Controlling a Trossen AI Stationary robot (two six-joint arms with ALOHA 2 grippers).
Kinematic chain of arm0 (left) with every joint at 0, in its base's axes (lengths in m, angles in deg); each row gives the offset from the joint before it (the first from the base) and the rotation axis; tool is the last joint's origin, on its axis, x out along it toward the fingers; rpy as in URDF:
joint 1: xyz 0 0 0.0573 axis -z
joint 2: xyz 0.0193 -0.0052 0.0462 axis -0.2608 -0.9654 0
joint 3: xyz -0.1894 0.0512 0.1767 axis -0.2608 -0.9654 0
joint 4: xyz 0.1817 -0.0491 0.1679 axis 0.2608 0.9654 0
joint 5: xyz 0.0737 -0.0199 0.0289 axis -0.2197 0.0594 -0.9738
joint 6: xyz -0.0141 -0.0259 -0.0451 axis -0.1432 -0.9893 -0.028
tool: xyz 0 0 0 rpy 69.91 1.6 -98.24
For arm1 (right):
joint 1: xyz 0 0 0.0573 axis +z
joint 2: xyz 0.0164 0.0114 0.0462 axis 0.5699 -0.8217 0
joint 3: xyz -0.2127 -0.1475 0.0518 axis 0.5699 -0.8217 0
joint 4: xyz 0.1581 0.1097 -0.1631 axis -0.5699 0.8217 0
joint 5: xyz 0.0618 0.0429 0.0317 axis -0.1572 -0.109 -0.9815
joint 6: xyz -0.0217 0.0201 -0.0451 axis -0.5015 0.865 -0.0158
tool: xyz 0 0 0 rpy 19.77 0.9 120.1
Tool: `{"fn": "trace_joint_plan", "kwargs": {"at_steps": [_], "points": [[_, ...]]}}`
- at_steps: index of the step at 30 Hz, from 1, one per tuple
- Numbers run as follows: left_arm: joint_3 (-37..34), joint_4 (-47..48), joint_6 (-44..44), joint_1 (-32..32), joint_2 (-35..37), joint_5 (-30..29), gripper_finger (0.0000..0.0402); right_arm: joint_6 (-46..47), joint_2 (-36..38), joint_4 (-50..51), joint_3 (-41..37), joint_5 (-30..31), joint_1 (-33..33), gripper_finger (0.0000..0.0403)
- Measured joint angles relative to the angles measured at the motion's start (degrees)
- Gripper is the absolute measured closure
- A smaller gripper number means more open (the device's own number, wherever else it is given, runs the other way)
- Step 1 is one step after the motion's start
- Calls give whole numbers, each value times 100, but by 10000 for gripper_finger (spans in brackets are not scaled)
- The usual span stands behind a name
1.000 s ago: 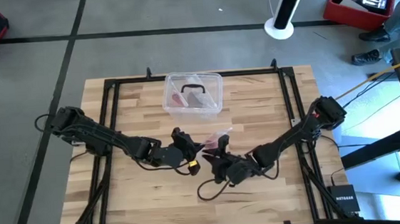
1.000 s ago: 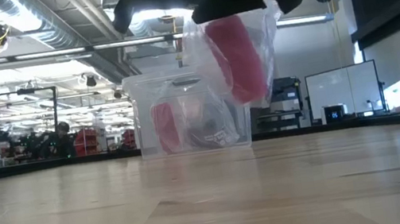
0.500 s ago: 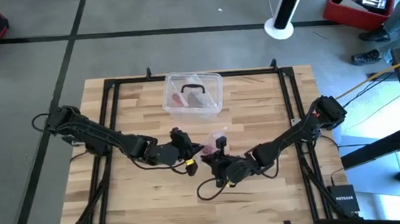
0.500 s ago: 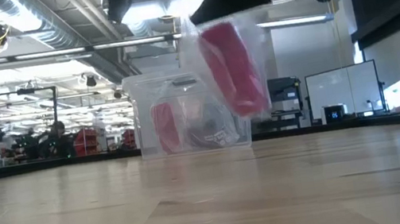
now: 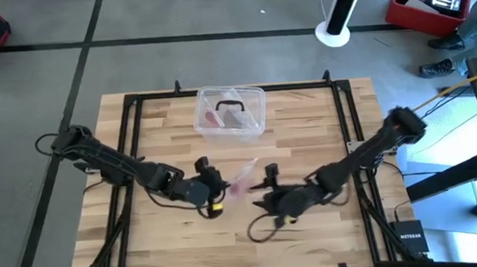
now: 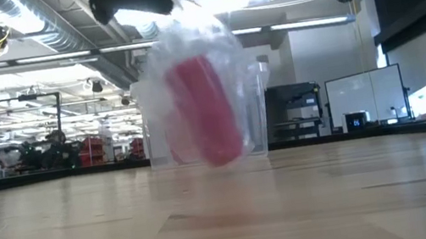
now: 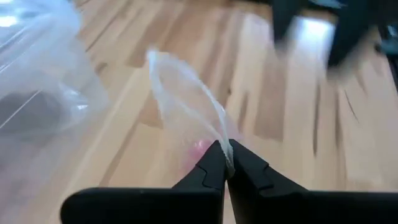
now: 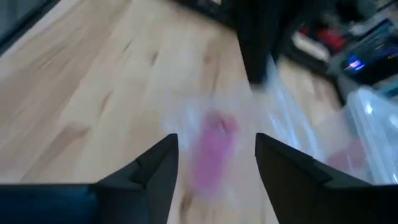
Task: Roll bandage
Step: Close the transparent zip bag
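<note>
Bandage [image 6: 203,111] (soft, light, likely slippery inside its clear wrapper [image 7: 186,102]) hangs from the pinched-shut left gripper [image 7: 225,169]; right gripper [image 8: 214,149], fingers apart, should take the bag's free edge.

Two dark, near-black jointed arms — slender links with bulkier joint housings. The left gripper [image 5: 218,186] carries a small yellow marking beside it. A black cable loops from the right gripper [image 5: 266,185] — whose fingers [image 8: 149,171] are matte black, angular wedges.

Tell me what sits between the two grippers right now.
In the high view, the bandage in its clear wrapper, pinched by the left gripper; the open right gripper is clear of it.
</note>
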Motion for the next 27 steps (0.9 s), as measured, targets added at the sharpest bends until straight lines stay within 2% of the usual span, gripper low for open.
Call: {"fn": "trace_joint_plan", "kwargs": {"at_steps": [4, 8, 12, 17, 21, 27], "points": [[0, 48, 673, 245, 0, 25, 401, 763, 803, 1399, -137, -444, 1, 181], [-2, 34, 1162, 408, 0, 23, 401, 1409, 1600, 1368, -892, -483, 0, 189], [-4, -7, 1395, 441, -2, 24, 401, 1705, 2045, -34, -1998, -542, 3, 199], [-7, -192, 1564, 438, -4, 20, 400, 1754, 1900, -1978, -3029, -623, -31, 207], [-9, -388, 1588, 438, -7, 20, 400, 1557, 1632, -3336, -3540, -544, -256, 218], [-10, -450, 1598, 438, -13, 22, 400, 1307, 1153, -4703, -3763, -1391, -638, 259]]}}
